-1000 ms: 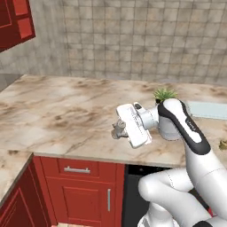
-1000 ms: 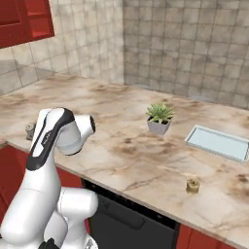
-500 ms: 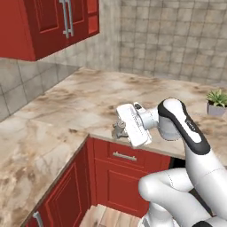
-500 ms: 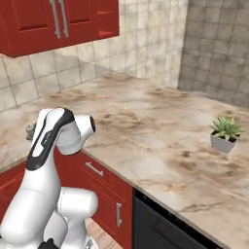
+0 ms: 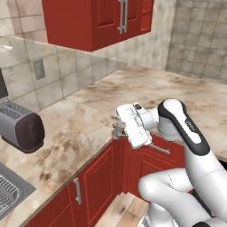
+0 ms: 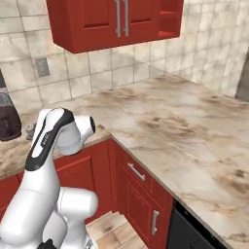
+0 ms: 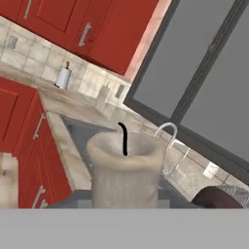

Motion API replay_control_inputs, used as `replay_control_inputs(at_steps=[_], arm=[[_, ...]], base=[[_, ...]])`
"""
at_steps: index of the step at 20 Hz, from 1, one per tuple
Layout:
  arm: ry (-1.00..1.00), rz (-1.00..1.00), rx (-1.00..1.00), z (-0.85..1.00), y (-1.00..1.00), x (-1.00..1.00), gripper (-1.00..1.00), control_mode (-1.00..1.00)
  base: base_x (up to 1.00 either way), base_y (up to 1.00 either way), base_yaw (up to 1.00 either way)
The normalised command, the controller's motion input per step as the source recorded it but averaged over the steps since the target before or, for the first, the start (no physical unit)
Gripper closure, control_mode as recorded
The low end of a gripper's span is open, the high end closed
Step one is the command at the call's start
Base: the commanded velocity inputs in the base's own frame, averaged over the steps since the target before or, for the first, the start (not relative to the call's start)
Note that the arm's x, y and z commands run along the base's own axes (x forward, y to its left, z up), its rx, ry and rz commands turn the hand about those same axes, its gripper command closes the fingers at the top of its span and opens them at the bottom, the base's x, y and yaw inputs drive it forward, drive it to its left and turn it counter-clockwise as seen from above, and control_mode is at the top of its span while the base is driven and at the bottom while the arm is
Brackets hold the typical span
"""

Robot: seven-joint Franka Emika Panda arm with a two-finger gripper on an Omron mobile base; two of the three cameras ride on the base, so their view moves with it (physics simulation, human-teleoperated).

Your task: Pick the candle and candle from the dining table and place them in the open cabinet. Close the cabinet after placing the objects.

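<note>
One slim pale grey-beige candle (image 7: 125, 170) with a curled black wick sits clamped in the fingers (image 5: 118, 129), which are closed on its lower body; in the hand view it rises just above the bottom of the picture. In the left base view the white arm holds its hand out sideways above the edge of the beige, brown-veined marble desk (image 5: 146, 91), and the small grey candle end pokes out past the white hand on its left side.

Above and behind the arm hangs the red wooden wall cabinet (image 5: 97, 22), with panelled doors and long vertical silver bar handles (image 5: 123, 17). In the right base view its two handled doors (image 6: 97, 17) stand shut, and an open shelf section (image 6: 170, 19) shows at its right end. Beige tiled wall runs behind the desk, with a grey wall socket (image 5: 39, 68) set into it.

At the left of the left base view a dark brown toaster (image 5: 22, 126) stands on the desk, well apart from the hand, and the corner of a grey sink with a wire rack (image 5: 9, 195) lies near it. Red cabinet fronts with silver handles (image 6: 141, 194) run below the desk. The hand view also takes in a curved silver tap (image 7: 168, 133) and a white paper-towel roll (image 7: 62, 77) by the wall.
</note>
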Motion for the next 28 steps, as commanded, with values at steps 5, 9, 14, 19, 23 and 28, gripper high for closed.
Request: replay_control_inputs(at_steps=[5,9,14,19,23,28], arm=[[0.00,0.00,0.00,0.00,0.00,0.00,1.00,1.00],[0.00,0.00,0.00,0.00,0.00,0.00,1.00,1.00],[0.00,0.00,0.00,0.00,0.00,0.00,1.00,1.00],[0.00,0.00,0.00,0.00,0.00,0.00,1.00,1.00],[0.00,0.00,0.00,0.00,0.00,0.00,1.00,1.00],[0.00,0.00,0.00,0.00,0.00,0.00,1.00,1.00]], base=[[-0.21,0.08,0.46],[0.00,0.03,0.52],[0.00,0.08,0.55],[0.00,0.16,0.55],[0.00,0.25,0.56],[0.00,0.25,0.55]])
